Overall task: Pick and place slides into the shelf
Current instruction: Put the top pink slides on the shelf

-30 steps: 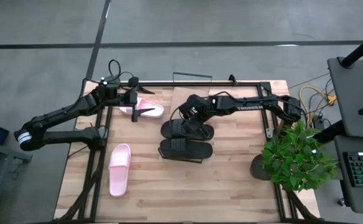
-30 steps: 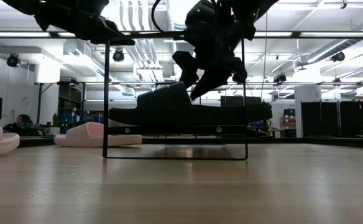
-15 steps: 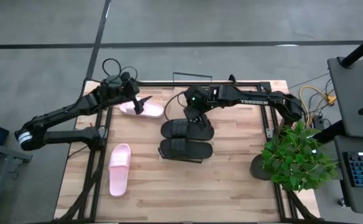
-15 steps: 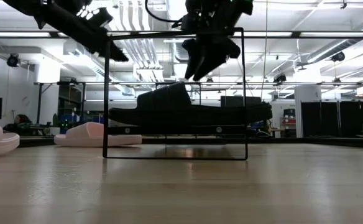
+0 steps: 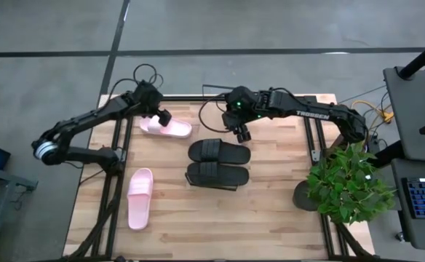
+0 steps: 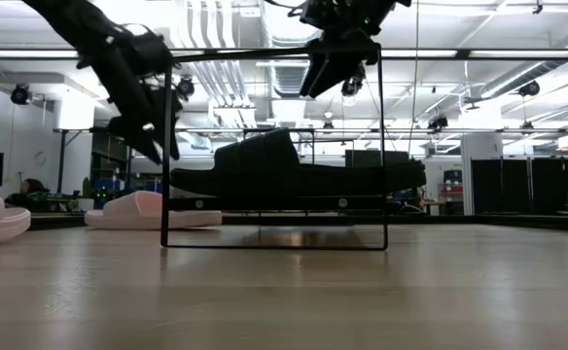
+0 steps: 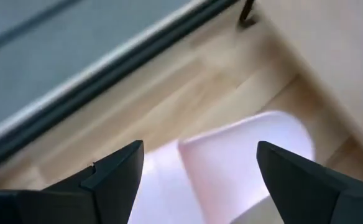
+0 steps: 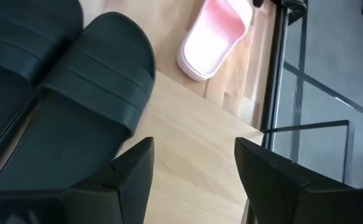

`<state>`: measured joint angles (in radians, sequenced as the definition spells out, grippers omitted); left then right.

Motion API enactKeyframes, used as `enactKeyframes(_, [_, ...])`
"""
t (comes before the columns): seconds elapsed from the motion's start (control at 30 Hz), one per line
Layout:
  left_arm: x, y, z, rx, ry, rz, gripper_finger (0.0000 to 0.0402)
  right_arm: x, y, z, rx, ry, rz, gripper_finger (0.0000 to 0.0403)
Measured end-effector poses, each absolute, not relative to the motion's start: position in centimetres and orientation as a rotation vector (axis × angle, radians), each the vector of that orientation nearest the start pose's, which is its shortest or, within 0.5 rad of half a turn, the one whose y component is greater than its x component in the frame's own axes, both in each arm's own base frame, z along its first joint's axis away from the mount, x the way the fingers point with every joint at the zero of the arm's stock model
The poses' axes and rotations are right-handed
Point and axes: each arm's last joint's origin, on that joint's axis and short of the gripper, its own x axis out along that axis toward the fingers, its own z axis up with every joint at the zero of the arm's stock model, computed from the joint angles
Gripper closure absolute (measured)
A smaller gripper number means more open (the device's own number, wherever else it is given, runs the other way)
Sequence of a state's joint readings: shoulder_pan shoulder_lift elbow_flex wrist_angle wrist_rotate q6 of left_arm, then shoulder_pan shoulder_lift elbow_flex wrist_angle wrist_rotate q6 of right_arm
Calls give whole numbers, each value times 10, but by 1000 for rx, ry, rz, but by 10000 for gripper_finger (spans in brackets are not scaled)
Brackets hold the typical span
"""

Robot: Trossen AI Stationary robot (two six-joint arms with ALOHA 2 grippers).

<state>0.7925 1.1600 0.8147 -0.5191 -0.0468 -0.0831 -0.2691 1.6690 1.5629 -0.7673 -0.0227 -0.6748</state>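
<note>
Two black slides lie side by side mid-table; in the right wrist view the far one rests sole-down on the shelf's light panel. The low view shows the shelf's wire frame around them. One pink slide lies near the far edge, another near the left edge. My left gripper hangs open just above the far pink slide. My right gripper is open, raised above the far black slide's far right end.
A potted plant stands at the table's right near corner. A thin wire rectangle sits at the far edge. Black table frame rails run along the left and right sides. Bare wood lies toward the near edge.
My right gripper has risen from the far black slide and drawn toward the far right, open; the slide has stayed in place. My left gripper has tipped its fingers downward and come down toward the far pink slide.
</note>
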Motion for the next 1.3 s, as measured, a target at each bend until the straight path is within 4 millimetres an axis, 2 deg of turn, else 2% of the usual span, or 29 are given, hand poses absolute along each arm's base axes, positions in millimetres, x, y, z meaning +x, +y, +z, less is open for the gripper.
enactKeyframes(0.3, [169,165,229,-447,995,828,104,344,-99,324,-524,909,76,188])
enactKeyframes(0.5, [171,169,222,-443,1041,936,104,343,-103,324,-525,911,69,188])
enactKeyframes(0.9, [183,172,202,-490,1116,932,104,342,-106,324,-541,912,70,188])
enactKeyframes(1.13, [188,178,198,-412,1192,1033,105,342,-106,324,-543,912,71,188])
enactKeyframes(1.3, [191,179,194,-400,1212,1041,127,342,-106,324,-545,913,73,188])
